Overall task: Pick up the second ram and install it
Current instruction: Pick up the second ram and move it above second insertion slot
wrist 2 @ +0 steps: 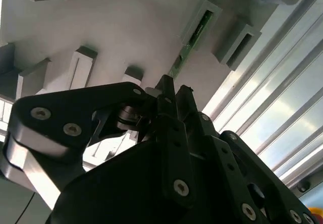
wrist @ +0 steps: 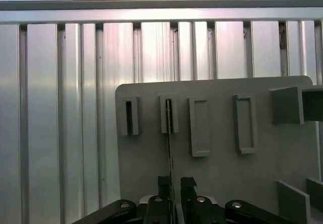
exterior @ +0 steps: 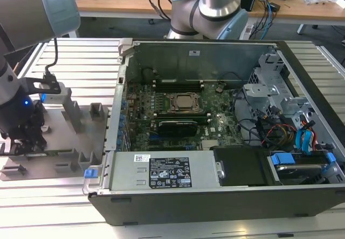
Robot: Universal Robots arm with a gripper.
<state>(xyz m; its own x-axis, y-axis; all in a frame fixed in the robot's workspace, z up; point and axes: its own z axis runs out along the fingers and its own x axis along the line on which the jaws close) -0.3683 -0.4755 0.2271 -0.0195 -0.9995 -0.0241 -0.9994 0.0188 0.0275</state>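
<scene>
Apparently the gripper [wrist: 175,183], narrowly open, straddles the second ram [wrist: 168,148], slotted edge-up for grasping in the grey holder plate [exterior: 64,142] at the exterior view's left.

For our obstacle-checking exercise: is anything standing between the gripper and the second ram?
Nothing visible. In the first wrist view the second ram stands edge-on in its grey plate slot, running straight into the open gripper.

the exterior view looks down from above and well back, taking in the open computer case [exterior: 205,206] and the grey plate [exterior: 62,140] beside it; both wrist views ride close behind the jaws, facing that plate
</scene>
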